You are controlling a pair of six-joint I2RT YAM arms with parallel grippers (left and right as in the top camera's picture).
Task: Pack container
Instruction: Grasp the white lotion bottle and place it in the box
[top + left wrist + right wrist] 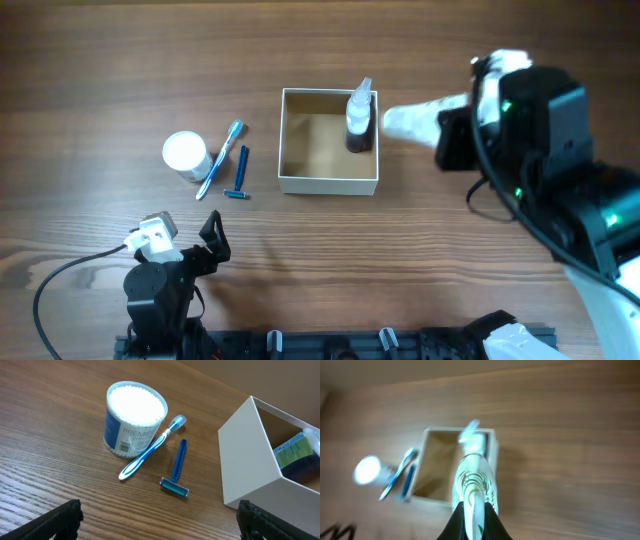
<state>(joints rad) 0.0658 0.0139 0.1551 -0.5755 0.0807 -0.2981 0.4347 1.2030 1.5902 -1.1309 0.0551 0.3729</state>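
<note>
Right hand hovering by the box with a tube, left hand just sitting there empty

So the container (329, 183) is sitting pretty much mid-surface (100, 80), white walls, tan cardboard inside, and there's already a dark bottle (358, 120) with a clear cap tucked against its right wall near the far corner. The right hand (475, 520) is clamped on a white tube (474, 482) with green markings, and the tube's tip points at the container's right side from above. The left hand (159, 522) is down at the near-left, fingers spread wide with nothing between them. Left of the container, well apart from it: a round jar (186, 155) of cotton swabs, a blue toothbrush (222, 158) leaning right against the jar, and a blue razor (240, 172) lying just beside the toothbrush.
</note>
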